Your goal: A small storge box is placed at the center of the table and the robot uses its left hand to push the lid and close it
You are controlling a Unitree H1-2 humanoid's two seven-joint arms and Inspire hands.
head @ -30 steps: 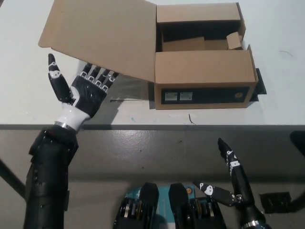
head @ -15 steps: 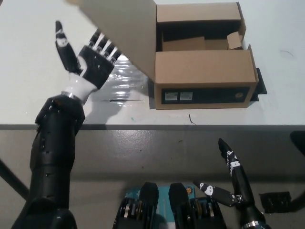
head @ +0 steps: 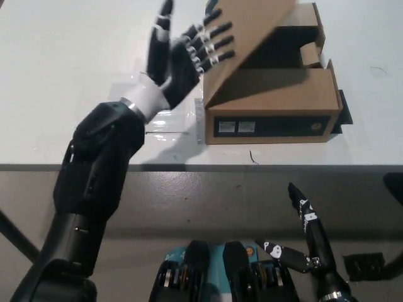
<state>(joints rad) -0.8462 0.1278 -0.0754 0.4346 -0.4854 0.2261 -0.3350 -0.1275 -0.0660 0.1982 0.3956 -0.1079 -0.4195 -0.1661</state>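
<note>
At centre tabletop [head: 50,82], left hand [head: 182,53], fingers spread, presses the light, stiff cardboard lid [head: 252,28] of the storage box [head: 271,100] from 9 o'clock; right hand [head: 308,242] rests open at 5 o'clock.

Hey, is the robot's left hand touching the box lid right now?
Touching. In the head view the left robot hand has its fingers pressed flat against the outside of the tilted lid, with no gap visible between them.

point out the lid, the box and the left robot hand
lid [head: 252,28], head view, its brown outer face
box [head: 271,94], head view, top front flap
left robot hand [head: 186,53], head view, palm
</note>
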